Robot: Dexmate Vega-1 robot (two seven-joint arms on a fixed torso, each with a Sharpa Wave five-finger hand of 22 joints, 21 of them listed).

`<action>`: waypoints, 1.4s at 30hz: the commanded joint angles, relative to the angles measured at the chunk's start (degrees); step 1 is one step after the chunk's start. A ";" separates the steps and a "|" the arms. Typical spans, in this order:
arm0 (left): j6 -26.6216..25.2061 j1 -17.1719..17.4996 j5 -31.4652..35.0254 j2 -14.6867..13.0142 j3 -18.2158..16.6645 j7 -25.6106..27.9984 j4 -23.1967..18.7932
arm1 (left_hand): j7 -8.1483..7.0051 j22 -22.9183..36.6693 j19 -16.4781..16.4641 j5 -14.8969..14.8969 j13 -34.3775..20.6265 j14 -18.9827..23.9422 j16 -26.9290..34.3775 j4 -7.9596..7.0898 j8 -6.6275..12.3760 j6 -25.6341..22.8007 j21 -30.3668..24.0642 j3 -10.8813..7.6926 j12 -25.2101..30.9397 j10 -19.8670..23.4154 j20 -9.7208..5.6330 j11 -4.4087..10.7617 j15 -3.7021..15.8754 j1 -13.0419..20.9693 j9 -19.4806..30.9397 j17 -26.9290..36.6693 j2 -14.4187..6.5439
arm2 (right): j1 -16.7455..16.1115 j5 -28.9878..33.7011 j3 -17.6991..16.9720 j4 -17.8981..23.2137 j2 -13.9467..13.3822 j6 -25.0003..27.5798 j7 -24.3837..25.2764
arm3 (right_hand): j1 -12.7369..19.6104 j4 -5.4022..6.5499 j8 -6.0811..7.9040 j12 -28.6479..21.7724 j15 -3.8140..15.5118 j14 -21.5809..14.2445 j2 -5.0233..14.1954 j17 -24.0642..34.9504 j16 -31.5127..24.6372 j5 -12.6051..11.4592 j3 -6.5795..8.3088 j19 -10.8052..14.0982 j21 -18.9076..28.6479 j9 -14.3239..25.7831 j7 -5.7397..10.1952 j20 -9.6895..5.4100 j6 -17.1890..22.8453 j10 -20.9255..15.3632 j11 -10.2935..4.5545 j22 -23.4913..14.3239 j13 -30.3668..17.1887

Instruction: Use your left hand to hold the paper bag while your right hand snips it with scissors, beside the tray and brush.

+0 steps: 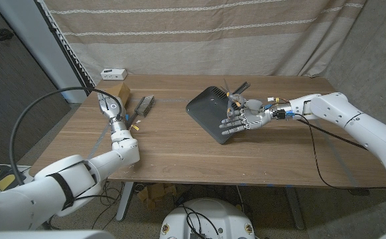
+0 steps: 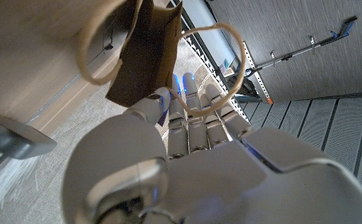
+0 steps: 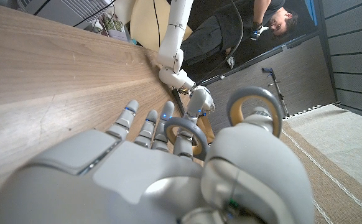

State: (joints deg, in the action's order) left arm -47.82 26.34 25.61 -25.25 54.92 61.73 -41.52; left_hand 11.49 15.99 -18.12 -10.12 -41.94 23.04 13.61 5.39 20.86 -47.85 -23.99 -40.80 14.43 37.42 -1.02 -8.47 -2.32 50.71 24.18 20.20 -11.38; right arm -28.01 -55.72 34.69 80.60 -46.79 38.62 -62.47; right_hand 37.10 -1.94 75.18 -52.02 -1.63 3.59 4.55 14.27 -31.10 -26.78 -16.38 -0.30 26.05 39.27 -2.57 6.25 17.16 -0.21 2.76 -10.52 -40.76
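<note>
The paper bag (image 1: 115, 90) stood at the table's (image 1: 180, 146) far left corner with my left hand (image 1: 109, 106) against it, grip unclear to me, the brush (image 1: 143, 106) just beside, while my right hand (image 1: 241, 119) held the scissors (image 1: 236, 89), fingers through the handles, above the dark tray (image 1: 206, 109).

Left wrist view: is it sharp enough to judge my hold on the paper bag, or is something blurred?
Left wrist view: the left hand is close and soft, and the paper bag is dim but readable, its handles crisp. Right wrist view: the right hand is blurred up close; the scissors handles are clear. Head view: evenly lit, no glare on the table.
</note>
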 commanded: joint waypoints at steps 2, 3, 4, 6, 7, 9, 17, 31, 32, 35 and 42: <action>3.41 0.47 -1.38 -0.29 -1.45 2.27 -0.82 | -2.37 0.69 -0.70 -0.35 3.94 10.04 0.63 -1.87 0.18 -4.33 -2.69 -2.01 3.35 8.51 -0.54 11.58 16.01 0.61 1.68 2.01 0.09 | -0.25 -0.32 -0.17 0.22 -0.04 0.01 0.26 | 0.09 -0.23 0.50 -0.13 -0.08 -0.25 0.51 0.17 0.23 0.20 -0.11 -0.05 -0.27 0.14 -0.56 0.11 -0.07 -0.40 0.11 -0.20 -0.11; 3.54 0.75 -1.41 -0.60 -1.65 2.27 -1.65 | -3.09 0.73 -0.70 -0.33 4.60 11.16 0.64 -1.95 0.10 -4.72 -3.16 -2.13 4.03 9.75 -0.67 13.54 16.02 0.54 2.16 2.33 0.24 | -0.28 -0.34 -0.17 0.20 -0.01 -0.01 0.27 | 0.09 -0.24 0.47 -0.13 -0.08 -0.26 0.51 0.17 0.24 0.21 -0.11 -0.06 -0.31 0.05 -0.59 0.11 -0.02 -0.42 0.03 -0.20 -0.12; 3.47 1.01 -1.42 -0.96 -1.72 2.23 -2.61 | -4.13 0.76 -0.74 -0.31 4.12 12.07 0.63 -2.02 -0.14 -4.49 -3.59 -2.12 5.47 11.30 -0.61 15.03 15.96 0.41 2.63 2.63 0.33 | -0.28 -0.37 -0.16 0.12 0.03 0.00 0.24 | 0.09 -0.24 0.46 -0.12 -0.05 -0.27 0.51 0.17 0.24 0.21 -0.11 -0.07 -0.33 0.01 -0.59 0.13 -0.01 -0.41 0.19 -0.20 -0.13; 2.91 1.54 -1.31 -1.64 -1.84 1.95 -4.65 | -5.85 0.76 -1.03 -0.29 3.08 16.16 2.01 -2.65 -0.18 -4.61 -4.28 -1.83 7.43 12.67 -0.52 16.69 15.85 -0.19 3.32 3.50 0.47 | -0.29 -0.37 -0.15 0.07 0.07 -0.04 0.24 | 0.10 -0.26 0.51 -0.11 -0.08 -0.23 0.53 0.18 0.28 0.21 -0.10 -0.06 -0.38 0.04 -0.56 0.13 0.00 -0.44 0.08 -0.20 -0.14; 2.73 1.93 -1.29 -2.09 -2.02 1.84 -5.91 | -6.54 0.79 -0.97 -0.29 2.64 17.27 2.41 -2.38 -0.05 -4.88 -4.47 -1.72 8.14 13.07 -0.43 16.71 15.91 -0.12 3.58 3.83 0.62 | -0.29 -0.38 -0.13 -0.02 0.11 -0.08 0.14 | 0.11 -0.27 0.52 -0.11 -0.05 -0.31 0.53 0.18 0.26 0.21 -0.09 0.01 -0.37 0.07 -0.58 0.14 -0.05 -0.46 0.09 -0.20 -0.15; 1.91 2.81 -1.40 -2.96 -2.62 1.30 -8.79 | -7.48 0.81 -0.98 -0.19 1.91 19.20 3.33 -2.12 0.02 -4.95 -4.77 -1.25 9.15 13.38 -0.37 16.75 15.75 -0.14 3.98 4.63 0.78 | -0.27 -0.41 -0.10 -0.18 0.19 -0.06 0.09 | 0.12 -0.28 0.55 -0.10 -0.10 -0.31 0.55 0.18 0.27 0.20 -0.08 0.08 -0.39 0.12 -0.56 0.20 -0.11 -0.46 0.12 -0.21 -0.16; -2.13 5.97 0.12 -5.89 -4.67 0.28 -18.94 | -12.22 1.26 -1.22 -0.04 -2.49 23.79 7.26 1.48 1.65 -5.73 -6.51 1.74 14.55 15.36 -0.20 19.08 15.68 1.90 7.00 9.92 1.13 | -0.22 -0.29 0.02 -0.94 0.58 -0.63 -0.54 | 0.14 -0.31 0.60 -0.05 -0.09 -0.33 0.60 0.18 0.33 0.20 -0.05 0.22 -0.49 0.14 -0.59 0.32 -0.23 -0.46 0.14 -0.21 -0.20; -8.91 7.97 5.69 -8.81 -5.64 -2.81 -28.77 | -14.43 1.94 -0.73 -0.05 -4.13 25.47 9.29 3.52 5.66 -10.31 -8.17 3.78 18.20 18.13 0.04 20.03 15.59 3.38 10.63 14.09 1.94 | -0.51 -0.10 -0.15 -1.89 1.10 -2.00 -1.30 | 0.11 -0.35 0.55 0.10 -0.09 -0.28 0.62 0.20 0.45 0.23 -0.04 0.47 -0.66 -0.05 -0.53 0.60 -0.33 -0.32 0.17 -0.22 -0.27; -10.13 7.91 6.26 -9.09 -5.33 -3.96 -29.72 | -14.46 1.97 -0.47 -0.06 -4.26 25.40 9.30 3.63 5.90 -10.63 -8.16 3.80 18.36 18.16 0.19 20.11 15.57 3.52 10.81 14.25 1.96 | -0.55 -0.07 -0.16 -1.91 1.11 -2.09 -1.31 | 0.11 -0.35 0.50 0.11 -0.10 -0.28 0.62 0.21 0.46 0.24 -0.05 0.48 -0.67 -0.14 -0.57 0.61 -0.32 -0.30 0.19 -0.22 -0.27; -11.32 7.96 7.68 -9.74 -4.87 -5.47 -31.30 | -14.45 2.04 -0.07 -0.10 -4.70 25.07 9.17 3.66 6.43 -11.12 -8.25 3.83 18.80 18.13 0.32 20.12 15.48 3.70 11.34 14.62 1.93 | -0.58 -0.03 -0.15 -2.18 1.25 -2.33 -1.56 | 0.10 -0.36 0.46 0.11 -0.11 -0.26 0.62 0.21 0.49 0.24 -0.05 0.51 -0.72 -0.24 -0.66 0.62 -0.33 -0.36 0.14 -0.22 -0.29; -12.13 8.80 9.11 -9.81 -5.79 -6.41 -33.14 | -14.98 2.11 0.32 -0.10 -4.45 24.97 9.09 3.57 7.02 -11.30 -8.48 3.86 19.06 18.36 0.34 20.10 15.45 3.84 12.13 15.17 1.95 | -0.73 0.13 -0.25 -2.42 1.31 -2.96 -1.96 | 0.03 -0.35 0.41 0.17 -0.13 -0.29 0.62 0.24 0.53 0.28 -0.07 0.57 -0.86 -0.42 -0.62 0.75 -0.33 -0.38 0.15 -0.23 -0.32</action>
State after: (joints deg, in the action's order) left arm -56.63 34.01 31.39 -33.89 49.66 58.05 -69.74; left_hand 1.73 17.97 -17.98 -10.28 -46.43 48.02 22.46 8.70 22.03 -52.52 -32.04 -37.04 33.07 48.44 -0.73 4.79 5.73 53.58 30.24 35.07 -9.40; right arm -28.49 -55.85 34.59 78.74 -45.69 36.64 -63.82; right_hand 37.10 -1.89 75.40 -51.68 -1.63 3.59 4.55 14.25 -30.71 -26.78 -16.34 0.01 25.36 38.74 -2.57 6.56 17.16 -0.21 2.75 -10.51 -40.83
